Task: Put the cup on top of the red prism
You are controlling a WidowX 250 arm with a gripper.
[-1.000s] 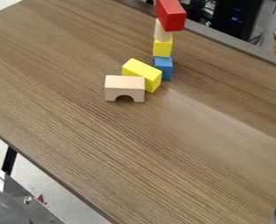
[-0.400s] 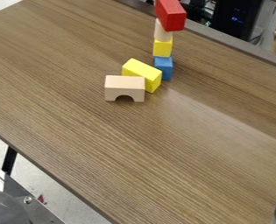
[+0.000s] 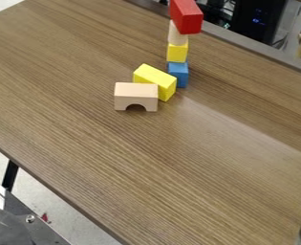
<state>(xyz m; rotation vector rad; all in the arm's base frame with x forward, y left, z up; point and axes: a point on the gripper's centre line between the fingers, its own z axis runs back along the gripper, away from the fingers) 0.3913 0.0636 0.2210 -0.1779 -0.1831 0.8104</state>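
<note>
the red prism (image 3: pixel 189 20) rests atop the pale block (image 3: pixel 176 36)

Camera view, one: looks from above wooden table (image 3: pixel 178 167), facing down at slant; range near, table overruns frame edges.

No text, label, brand, number or sign can be read.
</note>
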